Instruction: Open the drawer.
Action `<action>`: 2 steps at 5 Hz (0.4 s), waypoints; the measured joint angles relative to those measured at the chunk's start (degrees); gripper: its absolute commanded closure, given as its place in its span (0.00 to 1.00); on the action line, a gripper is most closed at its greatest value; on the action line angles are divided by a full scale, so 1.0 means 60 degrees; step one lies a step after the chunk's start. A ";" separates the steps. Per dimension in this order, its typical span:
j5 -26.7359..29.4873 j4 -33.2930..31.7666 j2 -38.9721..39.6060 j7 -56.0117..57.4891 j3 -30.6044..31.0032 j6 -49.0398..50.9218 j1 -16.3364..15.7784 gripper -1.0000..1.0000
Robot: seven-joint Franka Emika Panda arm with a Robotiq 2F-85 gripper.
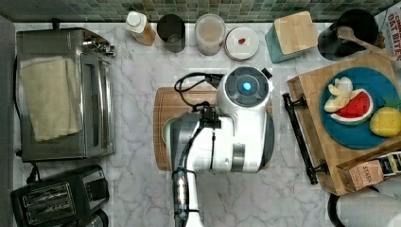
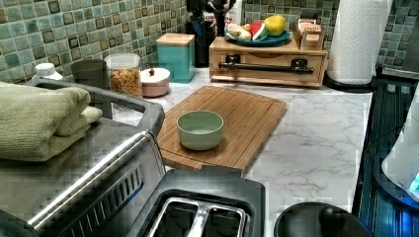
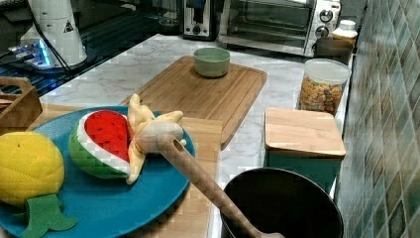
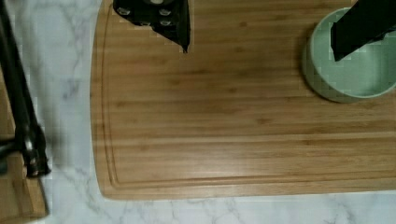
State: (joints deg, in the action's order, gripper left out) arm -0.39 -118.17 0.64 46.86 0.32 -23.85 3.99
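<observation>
Hovering over the bamboo cutting board [image 4: 233, 121], our gripper [image 4: 266, 32] holds its jaws apart to one side of the green bowl [image 4: 355, 60]. The drawer [image 2: 269, 61] sits shut under the fruit plate [image 1: 373, 82]; we judge a crooked pull on its black handle [image 1: 299, 137] could drag the whole box.

The white arm [image 1: 227, 137] reaches up from the top view's lower edge and folds over, its wrist pointing straight down. In the wrist view the tool [image 4: 266, 32] hangs free, its two black fingers [image 4: 362, 25] spread wide apart and holding nothing.
</observation>
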 measured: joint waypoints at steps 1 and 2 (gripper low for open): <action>-0.0001 -0.0504 -0.0294 0.1245 -0.0167 -0.0289 0.0317 0.00; -0.0377 -0.0933 -0.0474 0.2821 -0.0685 -0.1238 0.0456 0.00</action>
State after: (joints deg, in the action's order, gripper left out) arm -2.65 -123.77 -2.20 63.79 -3.79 -31.28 6.73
